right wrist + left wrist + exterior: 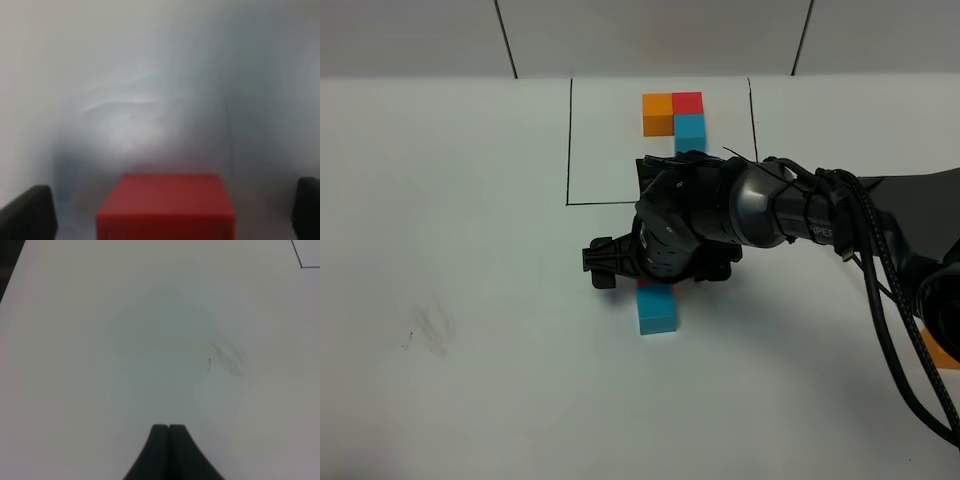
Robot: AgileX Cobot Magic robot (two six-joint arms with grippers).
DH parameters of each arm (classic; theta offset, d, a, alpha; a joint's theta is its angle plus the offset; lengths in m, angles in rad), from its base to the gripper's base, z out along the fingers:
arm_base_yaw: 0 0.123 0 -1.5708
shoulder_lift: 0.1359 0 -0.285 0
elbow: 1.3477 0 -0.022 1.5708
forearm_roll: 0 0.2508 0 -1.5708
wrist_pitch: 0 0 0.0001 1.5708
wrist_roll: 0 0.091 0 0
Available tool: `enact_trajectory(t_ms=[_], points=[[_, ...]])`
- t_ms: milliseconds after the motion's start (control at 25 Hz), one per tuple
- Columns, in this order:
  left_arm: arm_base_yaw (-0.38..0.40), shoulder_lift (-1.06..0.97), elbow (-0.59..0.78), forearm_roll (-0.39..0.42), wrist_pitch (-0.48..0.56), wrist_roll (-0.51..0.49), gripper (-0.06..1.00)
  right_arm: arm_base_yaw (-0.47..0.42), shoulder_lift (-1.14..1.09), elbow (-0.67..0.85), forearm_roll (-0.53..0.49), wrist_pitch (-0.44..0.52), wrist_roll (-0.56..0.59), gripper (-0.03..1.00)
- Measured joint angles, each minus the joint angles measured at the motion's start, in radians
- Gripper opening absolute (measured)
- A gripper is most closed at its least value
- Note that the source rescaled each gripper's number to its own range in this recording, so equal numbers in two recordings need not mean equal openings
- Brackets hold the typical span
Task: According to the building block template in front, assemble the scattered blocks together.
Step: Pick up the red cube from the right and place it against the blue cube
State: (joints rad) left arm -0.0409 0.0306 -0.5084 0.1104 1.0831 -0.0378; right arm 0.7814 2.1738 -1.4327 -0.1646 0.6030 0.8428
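My right claw [167,210] gapes wide around the red cube [165,200], fingers clear of it; my left claw [169,432] is pressed together, empty.

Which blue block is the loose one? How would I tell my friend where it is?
Find the big black arm reaching in from the right across the white table. The loose blue block pokes out just below it, nearer the camera. Unlike the other blue cube, it lies outside the black drawn rectangle.
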Motion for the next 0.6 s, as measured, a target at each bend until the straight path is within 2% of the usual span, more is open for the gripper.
enact_trajectory(t_ms=[440, 600], points=[[0.0, 0.0, 0.0, 0.0, 0.0, 0.0, 0.0, 0.0, 0.0, -0.003, 0.03, 0.005, 0.0, 0.55], [0.0, 0.0, 0.001, 0.0, 0.0, 0.0, 0.0, 0.0, 0.001, -0.003, 0.026, -0.047, 0.0, 0.44]])
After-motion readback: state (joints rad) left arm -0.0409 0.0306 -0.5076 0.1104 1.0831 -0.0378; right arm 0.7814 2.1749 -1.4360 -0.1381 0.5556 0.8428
